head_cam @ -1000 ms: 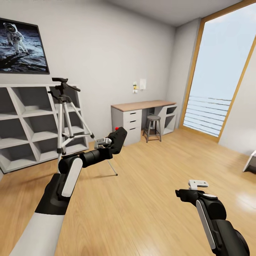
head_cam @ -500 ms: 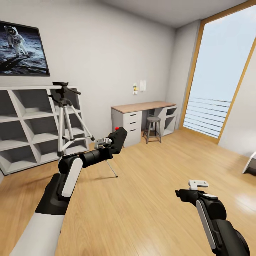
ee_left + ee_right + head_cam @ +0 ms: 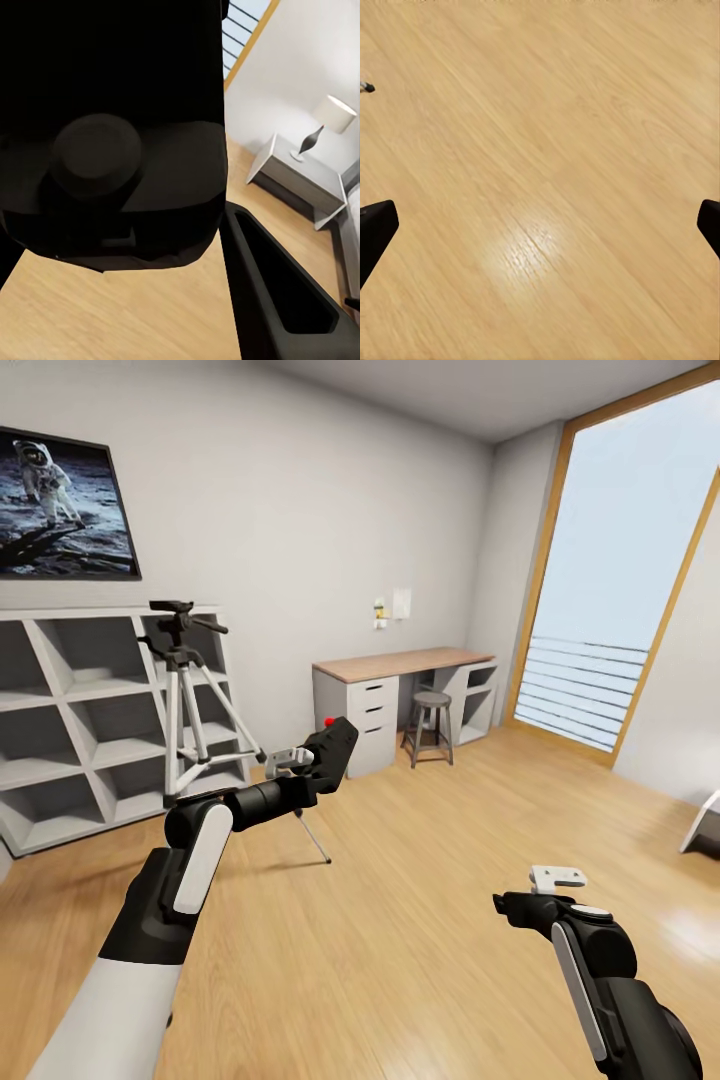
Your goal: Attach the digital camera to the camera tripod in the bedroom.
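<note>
The digital camera, black with a red dot at its top corner, is held out in front of me by my left gripper, which is shut on it. From the left wrist the camera body looms close, with one dark finger beside it. The camera tripod stands on silver legs in front of the white shelves, up and left of the held camera and apart from it. My right gripper is open over bare wood floor, low on the right.
White cube shelves line the left wall under an astronaut poster. A desk with a stool stands at the back wall. A tall window fills the right side. A nightstand carries a lamp.
The whole picture has shifted slightly downward, so the view has moved. Both arms keep their places in the picture and the camera stays in the left gripper.
</note>
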You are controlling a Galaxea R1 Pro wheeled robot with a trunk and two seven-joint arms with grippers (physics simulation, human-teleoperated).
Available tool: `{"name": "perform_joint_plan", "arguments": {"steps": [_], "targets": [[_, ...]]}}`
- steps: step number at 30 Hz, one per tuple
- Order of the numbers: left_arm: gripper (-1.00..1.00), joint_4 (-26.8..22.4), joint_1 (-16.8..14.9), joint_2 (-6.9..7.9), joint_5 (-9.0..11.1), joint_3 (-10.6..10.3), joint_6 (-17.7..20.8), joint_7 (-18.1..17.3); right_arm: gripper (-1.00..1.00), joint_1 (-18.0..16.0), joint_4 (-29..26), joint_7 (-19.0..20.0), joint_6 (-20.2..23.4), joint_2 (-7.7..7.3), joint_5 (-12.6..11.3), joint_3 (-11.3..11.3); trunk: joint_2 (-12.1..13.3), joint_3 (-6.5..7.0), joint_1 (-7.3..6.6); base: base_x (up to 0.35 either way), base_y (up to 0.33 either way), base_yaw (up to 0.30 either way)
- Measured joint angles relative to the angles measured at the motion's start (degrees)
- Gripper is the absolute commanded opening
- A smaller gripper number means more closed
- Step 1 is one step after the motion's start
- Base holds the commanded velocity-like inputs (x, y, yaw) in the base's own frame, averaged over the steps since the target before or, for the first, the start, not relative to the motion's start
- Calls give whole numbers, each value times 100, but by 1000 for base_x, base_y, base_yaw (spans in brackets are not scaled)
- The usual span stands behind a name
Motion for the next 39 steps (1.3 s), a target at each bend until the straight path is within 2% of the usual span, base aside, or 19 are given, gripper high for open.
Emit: {"name": "perform_joint_plan", "arguments": {"steps": [39], "targets": [[-100, 158, 0, -2, -16, 0, 0, 5, 100, 0, 8, -3, 0, -3, 0, 0, 1565, 700, -857, 0, 0, 0]]}}
